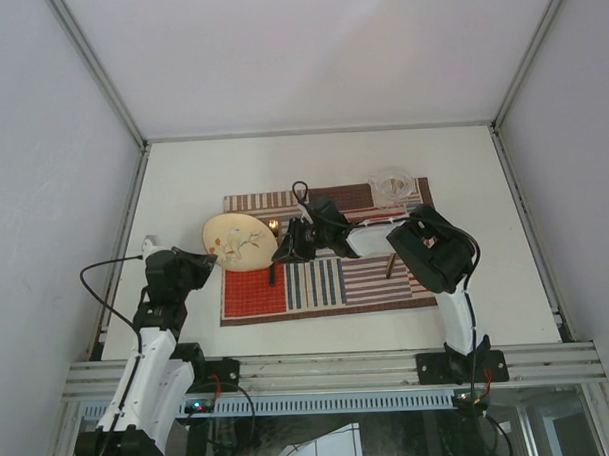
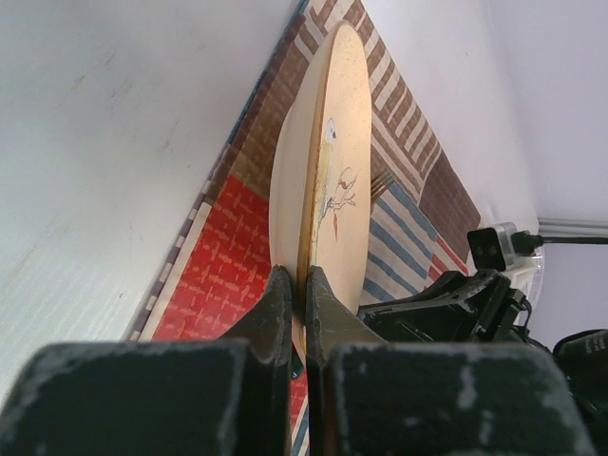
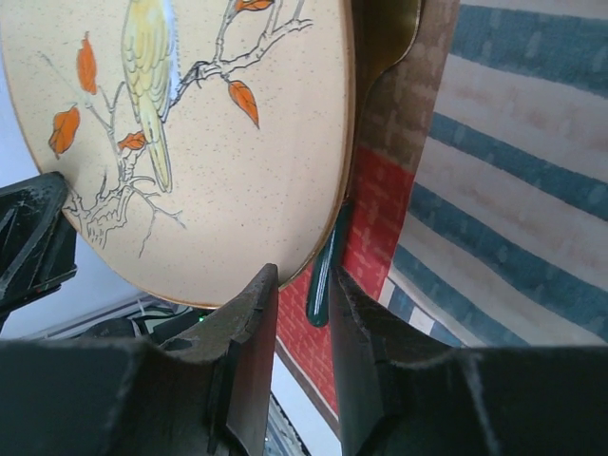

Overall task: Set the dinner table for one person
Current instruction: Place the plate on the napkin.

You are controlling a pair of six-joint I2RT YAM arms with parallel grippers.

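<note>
A cream plate (image 1: 237,240) with a painted bird is held on edge over the left end of the striped placemat (image 1: 326,282), which lies on the white dinner table (image 1: 183,182). My left gripper (image 1: 213,257) is shut on the plate's rim (image 2: 328,180), fingers (image 2: 277,304) pinching it. My right gripper (image 1: 283,255) hangs just right of the plate (image 3: 190,142). Its jaws stand slightly apart at the plate's right rim, above a utensil's dark green handle (image 3: 326,275), which lies on the mat. The utensil's gold head (image 3: 389,28) is partly hidden behind the plate.
A clear glass bowl (image 1: 393,185) stands at the placemat's far right corner. A brown-handled utensil (image 1: 391,263) lies on the mat under the right arm's elbow. Aluminium rails edge the table, with white walls on both sides.
</note>
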